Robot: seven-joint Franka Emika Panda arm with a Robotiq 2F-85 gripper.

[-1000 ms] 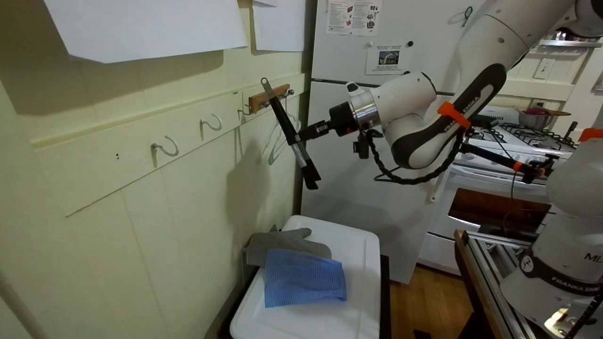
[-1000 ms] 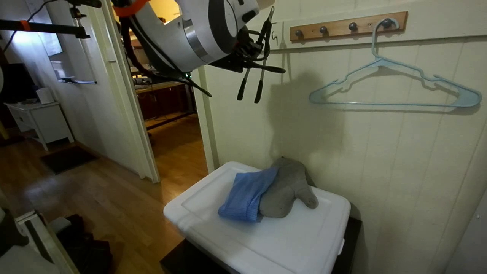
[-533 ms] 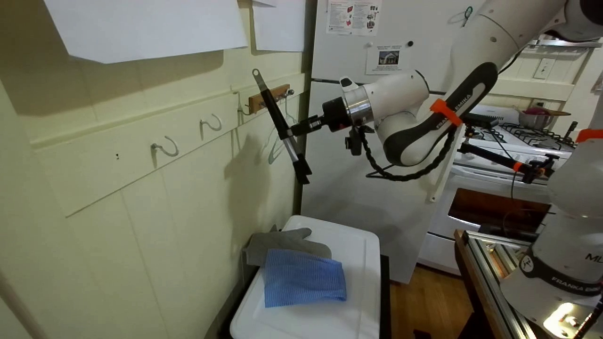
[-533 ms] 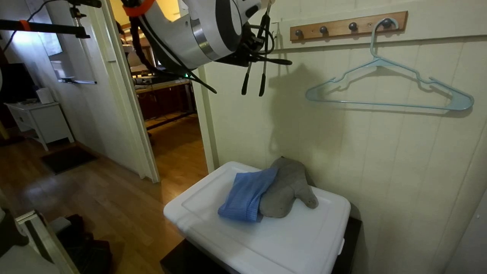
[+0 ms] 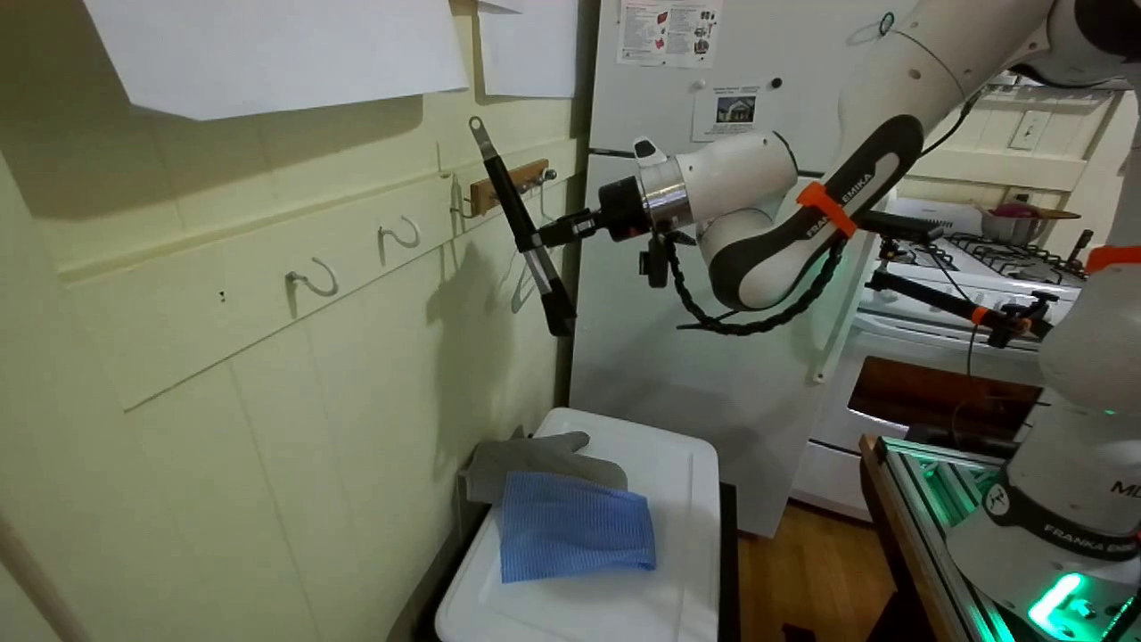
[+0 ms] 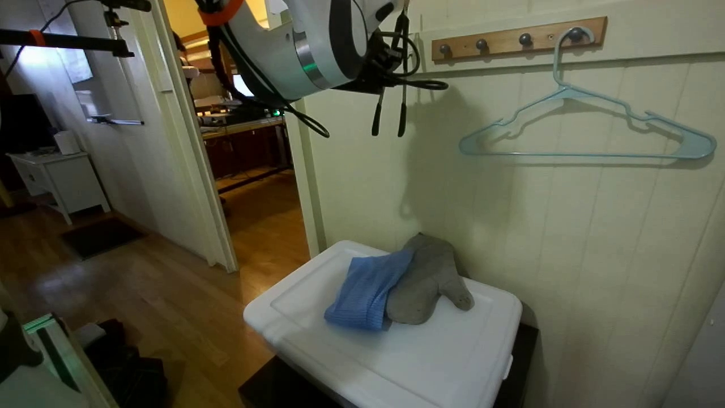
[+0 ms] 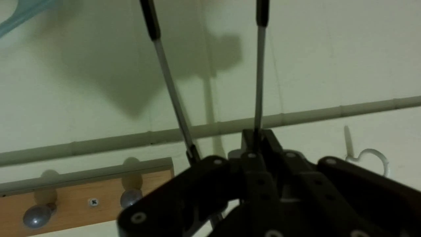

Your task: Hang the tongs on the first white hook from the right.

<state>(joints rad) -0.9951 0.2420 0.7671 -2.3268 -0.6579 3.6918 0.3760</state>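
Note:
The long black and grey tongs (image 5: 506,192) hang tilted in the air, ring end up. In an exterior view, two black tips (image 6: 402,120) point down, spread apart. My gripper (image 5: 537,240) is shut on one arm of the tongs near mid-length; the wrist view shows this arm (image 7: 260,72) between the fingertips. The first white hook from the right (image 5: 461,210) sits beside the wooden bar. The ring stands above hook height, apart from it in the picture. In another exterior view this hook is hidden behind tongs and cables. A white hook (image 7: 375,158) shows in the wrist view; I cannot tell which.
Two more white hooks (image 5: 399,234) are left of the first. A wooden bar (image 6: 510,41) with round knobs holds a light blue hanger (image 6: 589,154). Below stands a white lidded bin (image 5: 686,499) with a grey mitt (image 5: 526,464) and a blue cloth (image 5: 575,526). A fridge (image 5: 660,374) stands behind.
The gripper and tongs have moved left and up in an exterior view, nearer the wall hooks, and right and slightly up in another. The tongs stay held.

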